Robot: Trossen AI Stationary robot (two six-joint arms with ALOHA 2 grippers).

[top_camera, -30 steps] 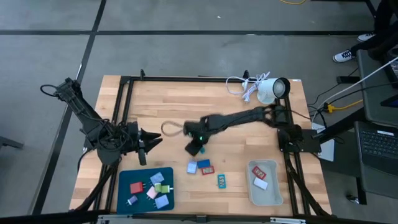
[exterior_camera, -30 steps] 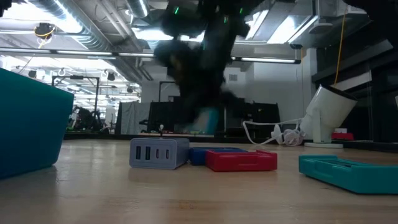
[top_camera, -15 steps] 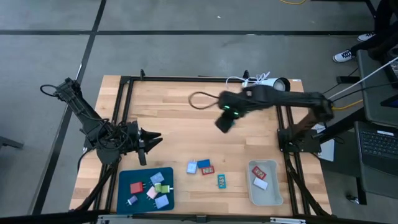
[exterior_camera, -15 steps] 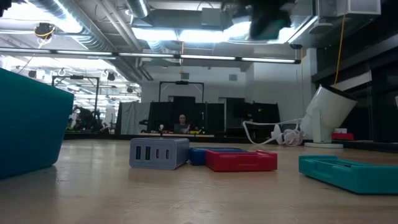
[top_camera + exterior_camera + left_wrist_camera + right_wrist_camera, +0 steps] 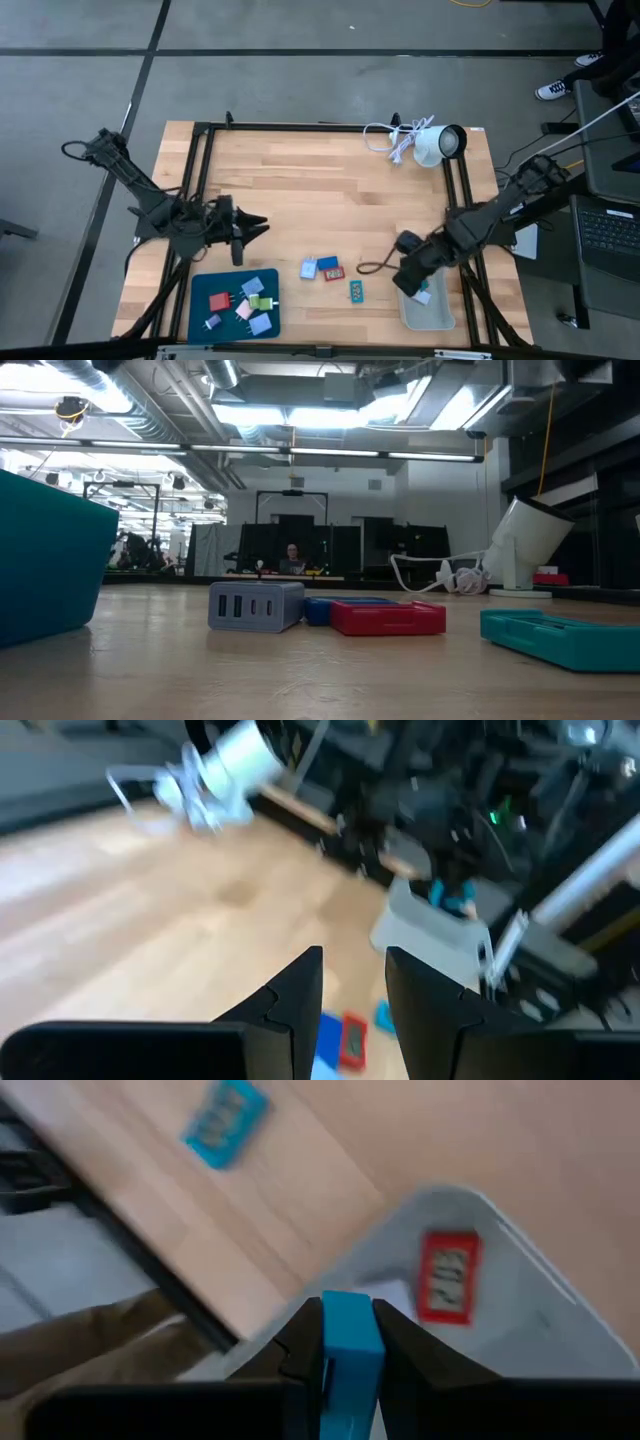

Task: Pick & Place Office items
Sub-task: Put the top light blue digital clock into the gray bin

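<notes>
The office items are small flat coloured pieces. A white one (image 5: 309, 268), a red one (image 5: 331, 270) and a teal one (image 5: 356, 290) lie flat on the wood near the table's near edge. Several more lie in the blue tray (image 5: 200, 310). My right gripper (image 5: 408, 278) hangs over the grey tray (image 5: 440, 322), shut on a blue piece (image 5: 350, 1335). A red piece (image 5: 445, 1275) lies in that tray. At the table's left, my left gripper (image 5: 255, 228) stands open above the wood, a narrow gap between its fingers (image 5: 300, 990) with nothing in it. My right gripper pinches the blue piece's two flat sides (image 5: 350, 1350) between its two fingers (image 5: 400, 1345). The fingers come from above, pointing steeply down. The piece's free end reaches just past the fingertips. It hangs clear above the grey tray's far left corner.
A white lamp (image 5: 438, 143) with its coiled cord (image 5: 390, 138) lies at the far right corner. A black frame (image 5: 200, 180) runs along the table's edges. In the low view a grey charger (image 5: 255, 605) stands beside the red piece (image 5: 388, 617). Bare wood lies in the table's middle.
My right gripper, shut all the while, has risen from beside the loose pieces at the table's middle, swung out toward the far edge, then come round toward the near right corner. It now stands over the grey tray. The pieces on the wood have not moved.
</notes>
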